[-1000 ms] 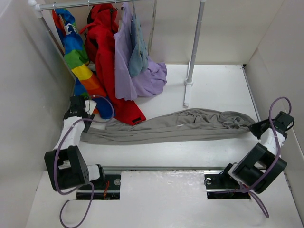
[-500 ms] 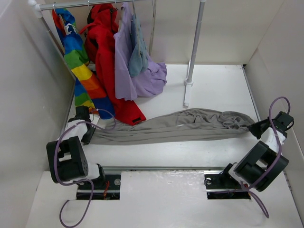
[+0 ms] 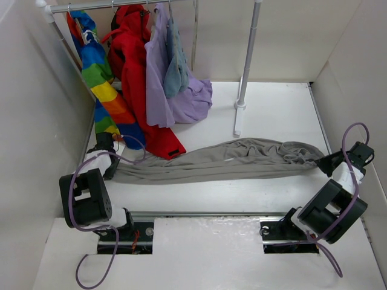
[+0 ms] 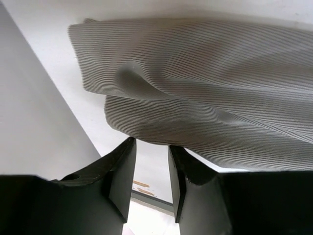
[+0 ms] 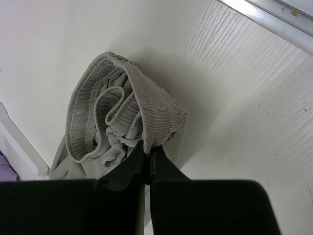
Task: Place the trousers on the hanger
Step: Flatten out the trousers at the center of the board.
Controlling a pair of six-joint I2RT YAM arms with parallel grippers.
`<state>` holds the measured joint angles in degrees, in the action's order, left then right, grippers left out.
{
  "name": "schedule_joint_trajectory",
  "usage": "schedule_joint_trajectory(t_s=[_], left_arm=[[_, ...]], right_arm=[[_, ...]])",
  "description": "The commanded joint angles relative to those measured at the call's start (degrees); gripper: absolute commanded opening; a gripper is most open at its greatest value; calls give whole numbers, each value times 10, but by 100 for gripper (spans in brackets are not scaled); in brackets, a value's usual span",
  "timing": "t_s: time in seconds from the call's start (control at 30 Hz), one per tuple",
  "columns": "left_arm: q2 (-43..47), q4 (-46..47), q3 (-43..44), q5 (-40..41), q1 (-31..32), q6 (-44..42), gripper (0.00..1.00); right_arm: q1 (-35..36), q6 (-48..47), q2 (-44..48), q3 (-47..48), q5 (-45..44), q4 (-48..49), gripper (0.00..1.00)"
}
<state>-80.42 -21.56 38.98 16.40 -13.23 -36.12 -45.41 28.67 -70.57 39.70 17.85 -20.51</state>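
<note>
While the trousers [image 3: 230,160] lie stretched flat across the counter [image 3: 272,109], right pincer [image 5: 147,150] clamps the waistband, left pincer [image 4: 150,145] sits narrowly parted at the cuffs, grip unclear; hanging not begun.

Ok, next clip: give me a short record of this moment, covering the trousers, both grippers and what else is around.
trousers: flat across the table, waist to the right, leg ends to the left
right gripper: shut on the bunched waist
left gripper: jaws slightly apart at the edge of the leg ends, no fabric seen between them
rail: rainbow garment, red coat and lilac garment hanging
pole: upright behind the trousers, apart from them
hanging step: not yet done
</note>
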Motion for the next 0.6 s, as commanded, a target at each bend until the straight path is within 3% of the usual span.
schedule_joint_trajectory(t_s=[0.0,0.17,0.37,0.5,0.57], left_arm=[[-1,17,23,21,-2,-3,30],[-8,17,40,21,-2,3,34],[-24,28,45,21,-2,-3,31],[-29,28,45,21,-2,-3,16],[-29,28,45,14,-2,-3,1]], right_arm=[[-6,-9,6,27,3,20,0],[-6,-9,6,27,3,20,0],[-6,-9,6,27,3,20,0],[-6,-9,6,27,8,20,0],[-6,-9,6,27,8,20,0]])
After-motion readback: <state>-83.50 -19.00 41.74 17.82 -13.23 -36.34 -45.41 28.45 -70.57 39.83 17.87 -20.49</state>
